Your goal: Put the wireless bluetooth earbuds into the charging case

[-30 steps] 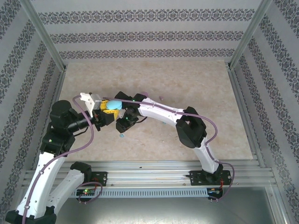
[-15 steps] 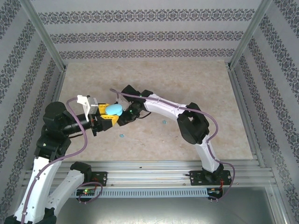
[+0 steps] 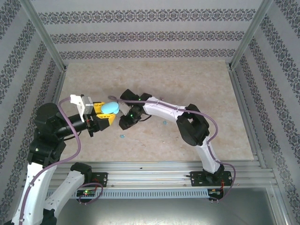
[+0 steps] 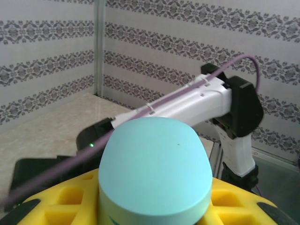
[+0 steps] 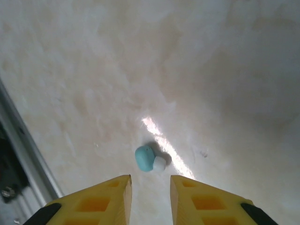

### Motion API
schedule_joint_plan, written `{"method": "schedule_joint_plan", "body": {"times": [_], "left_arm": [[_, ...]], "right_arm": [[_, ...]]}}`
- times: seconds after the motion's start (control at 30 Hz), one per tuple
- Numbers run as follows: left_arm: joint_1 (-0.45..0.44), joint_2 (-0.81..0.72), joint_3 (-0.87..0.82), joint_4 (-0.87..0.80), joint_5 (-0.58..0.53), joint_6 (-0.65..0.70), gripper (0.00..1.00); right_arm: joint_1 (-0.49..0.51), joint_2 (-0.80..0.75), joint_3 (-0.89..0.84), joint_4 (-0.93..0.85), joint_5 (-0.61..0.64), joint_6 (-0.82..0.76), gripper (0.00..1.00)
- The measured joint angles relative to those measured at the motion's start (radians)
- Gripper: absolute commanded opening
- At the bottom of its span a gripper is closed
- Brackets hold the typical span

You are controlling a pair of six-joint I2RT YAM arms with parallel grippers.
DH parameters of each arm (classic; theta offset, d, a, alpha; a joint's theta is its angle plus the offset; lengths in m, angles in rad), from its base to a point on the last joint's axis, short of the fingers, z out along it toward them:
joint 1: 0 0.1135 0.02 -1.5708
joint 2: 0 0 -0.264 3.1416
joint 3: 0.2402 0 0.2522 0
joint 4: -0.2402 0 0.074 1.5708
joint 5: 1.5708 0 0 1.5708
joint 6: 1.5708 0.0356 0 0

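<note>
My left gripper [image 3: 104, 116] is shut on the cyan oval charging case [image 3: 110, 107], held up off the table; its rounded top [image 4: 154, 168] sits between the yellow fingers [image 4: 56, 206]. My right gripper [image 3: 124, 123] hangs just right of the case, pointing down at the table. Its jaws [image 5: 151, 187] stand a little apart with nothing between them. A cyan earbud [image 5: 147, 158] with a white tip lies on the table just beyond the fingertips, seen from above as a small cyan earbud [image 3: 122, 136]. A second cyan earbud [image 3: 164, 123] lies under the right forearm.
The beige tabletop [image 3: 197, 84] is walled by patterned panels and metal posts [image 3: 44, 37]. An aluminium rail [image 3: 154, 168] runs along the near edge. The right arm's white forearm [image 4: 187, 101] crosses close behind the held case.
My left arm has swung back to the left, keeping the case. The right gripper has stayed nearly still, low over the table above the earbud.
</note>
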State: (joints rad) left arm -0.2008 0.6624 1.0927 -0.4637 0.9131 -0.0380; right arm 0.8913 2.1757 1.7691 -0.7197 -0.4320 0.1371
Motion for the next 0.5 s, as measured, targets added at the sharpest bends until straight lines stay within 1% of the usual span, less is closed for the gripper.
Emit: {"method": "schedule_joint_plan", "body": {"times": [0.17, 0.23, 0.4, 0.5], "left_arm": [[0.000, 0.027, 0.023, -0.003, -0.050, -0.001, 0.21], [0.000, 0.031, 0.025, -0.003, -0.063, -0.001, 0.21], [0.000, 0.034, 0.025, -0.004, -0.084, -0.005, 0.21], [0.000, 0.034, 0.025, -0.004, -0.088, -0.009, 0.21]], "right_arm": [[0.101, -0.002, 0.012, -0.049, 0.113, -0.117, 0.32], [0.126, -0.002, 0.028, -0.070, 0.146, -0.150, 0.33], [0.139, 0.009, 0.115, -0.123, 0.212, -0.222, 0.36], [0.140, 0.029, 0.163, -0.146, 0.235, -0.251, 0.42]]}}
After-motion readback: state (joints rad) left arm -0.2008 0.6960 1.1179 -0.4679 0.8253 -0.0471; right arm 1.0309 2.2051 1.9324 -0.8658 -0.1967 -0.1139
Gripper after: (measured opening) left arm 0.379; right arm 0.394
